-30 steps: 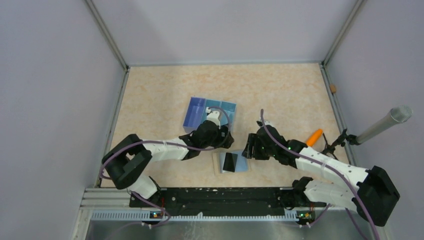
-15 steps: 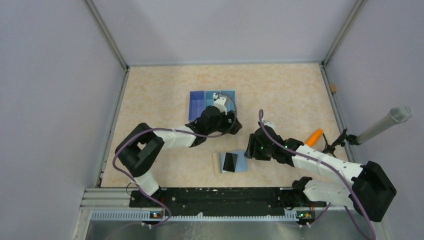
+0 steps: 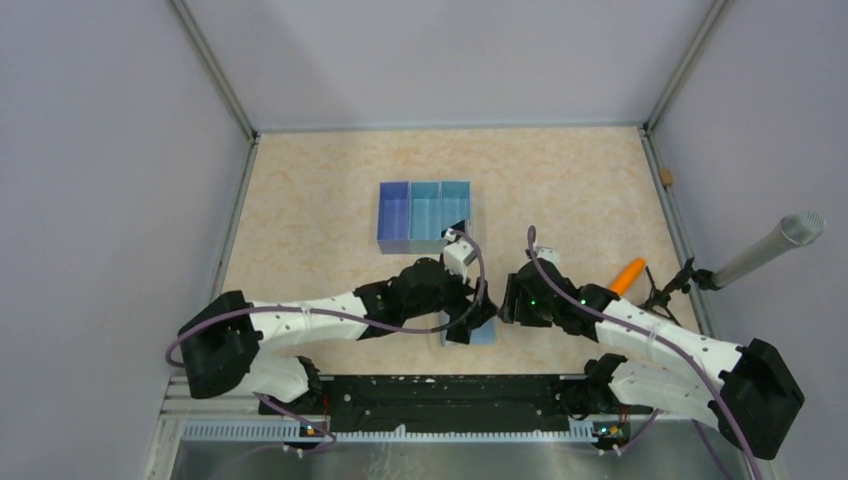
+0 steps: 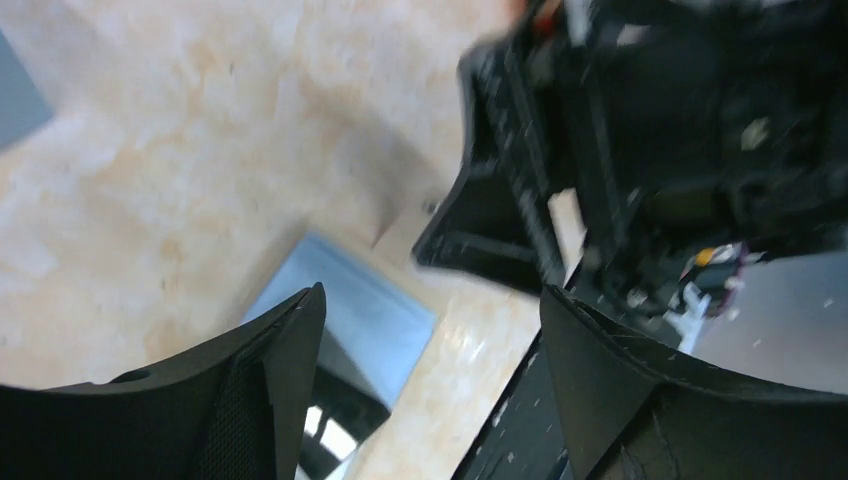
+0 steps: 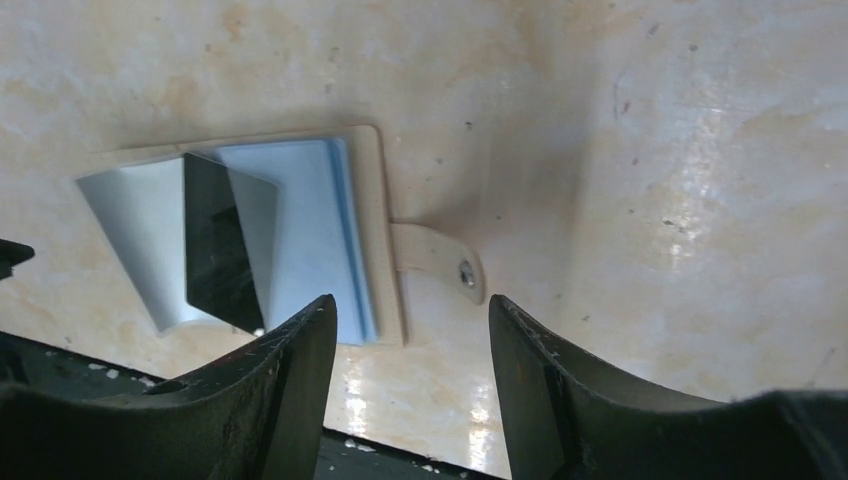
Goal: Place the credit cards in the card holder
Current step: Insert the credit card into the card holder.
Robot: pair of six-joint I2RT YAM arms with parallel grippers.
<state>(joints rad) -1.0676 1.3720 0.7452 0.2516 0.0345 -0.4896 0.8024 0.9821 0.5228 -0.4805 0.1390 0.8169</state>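
Observation:
The beige card holder lies flat near the table's front edge, its snap tab pointing right. Light-blue credit cards sit stacked on it, glossy and mirroring something dark. From above, the cards peek out beneath my left gripper, which hovers over them open and empty. In the left wrist view a blue card shows between the spread fingers of the left gripper. My right gripper stands open just right of the holder, holding nothing.
A blue three-compartment tray sits behind the grippers. An orange object lies to the right, near a grey microphone on a stand. The two grippers are close together. The black base rail borders the near edge.
My left arm swung from over the blue tray toward me and now hovers over the cards and holder. The right gripper shifted slightly and opened a little.

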